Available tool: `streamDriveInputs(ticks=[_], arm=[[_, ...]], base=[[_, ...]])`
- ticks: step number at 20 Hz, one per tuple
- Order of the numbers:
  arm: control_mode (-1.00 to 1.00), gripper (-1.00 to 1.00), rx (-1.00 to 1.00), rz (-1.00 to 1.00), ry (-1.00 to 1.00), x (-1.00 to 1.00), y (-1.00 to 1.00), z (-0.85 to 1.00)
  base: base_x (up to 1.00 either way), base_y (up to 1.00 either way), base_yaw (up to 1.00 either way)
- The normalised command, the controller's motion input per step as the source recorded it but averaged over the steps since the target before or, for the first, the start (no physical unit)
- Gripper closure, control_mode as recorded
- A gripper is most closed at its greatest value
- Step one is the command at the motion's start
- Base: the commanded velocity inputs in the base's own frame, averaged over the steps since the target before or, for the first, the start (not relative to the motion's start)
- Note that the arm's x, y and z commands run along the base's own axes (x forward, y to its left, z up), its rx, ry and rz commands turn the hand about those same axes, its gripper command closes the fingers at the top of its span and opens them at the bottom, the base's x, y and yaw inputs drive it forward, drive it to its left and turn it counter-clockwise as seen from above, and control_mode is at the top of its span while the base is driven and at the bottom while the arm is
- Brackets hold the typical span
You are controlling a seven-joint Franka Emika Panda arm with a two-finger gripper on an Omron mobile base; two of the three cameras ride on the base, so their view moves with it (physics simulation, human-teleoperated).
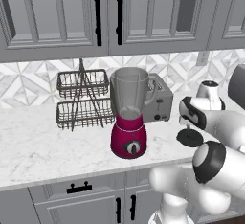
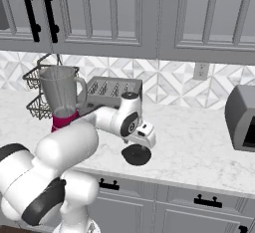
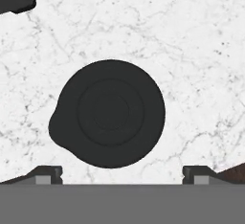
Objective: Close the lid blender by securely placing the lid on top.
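The arm [image 1: 215, 165] is glossy white, built of thick rounded links that bulge like smooth capsules. Black bands ring the joints: one broad dark collar wraps the big link near the base, another circles the elbow, and a narrower one marks the wrist. A round white cap with a dark rim closes the end of one joint. The hand is a small white block. The gripper [image 3: 122, 174] ends in two small dark finger tips [image 3: 48, 173], squared and stepped, each with a paler grey inner face.

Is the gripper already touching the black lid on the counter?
Apart. In the hand view the lid lies flat on the counter, and both fingertips stand wide of its rim with marble between.
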Motion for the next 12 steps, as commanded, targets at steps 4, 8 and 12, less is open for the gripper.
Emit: streamDriveInputs(ticks=[4, 8, 12], arm=[[-1.0, -1.0, 0.06, 0.0, 0.06, 0.15, -0.04, -0.36], [-1.0, -1.0, 0.06, 0.0, 0.06, 0.16, 0.0, -0.31], [-1.0, -1.0, 0.02, 0.0, 0.04, 0.23, 0.0, -0.18]], base=[[0.0, 0.0, 0.0], [0.0, 0.0, 0.0], [0.0, 0.0, 0.0]])
